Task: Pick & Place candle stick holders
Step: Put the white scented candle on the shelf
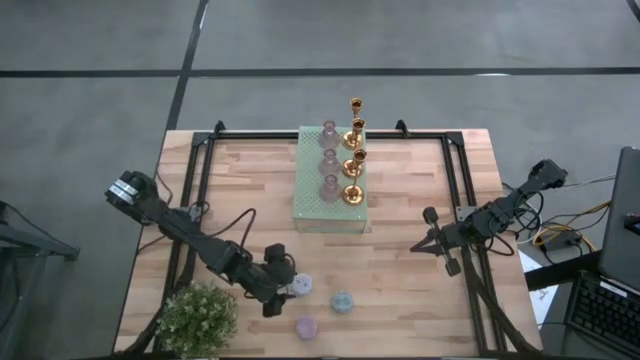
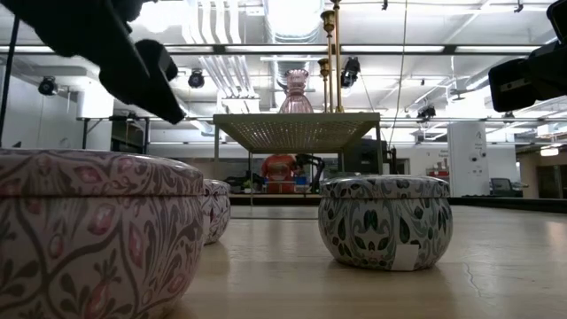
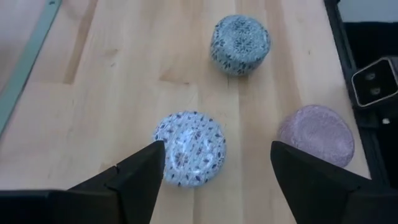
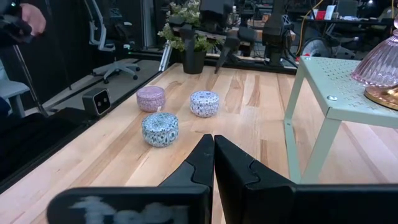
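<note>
A: Left gripper [image 1: 283,287] sits low near the worktop's front edge, fingers spread wide, nothing held.
B: The lilac holder [image 3: 190,148] sits upright between them, flat top up, leaning nowhere!
A: Right gripper [image 1: 432,233] waits by the right edge, fingers pressed together.

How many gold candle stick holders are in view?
3: all in a row along the right edge of the pale green perforated stand, from near to far.
</note>
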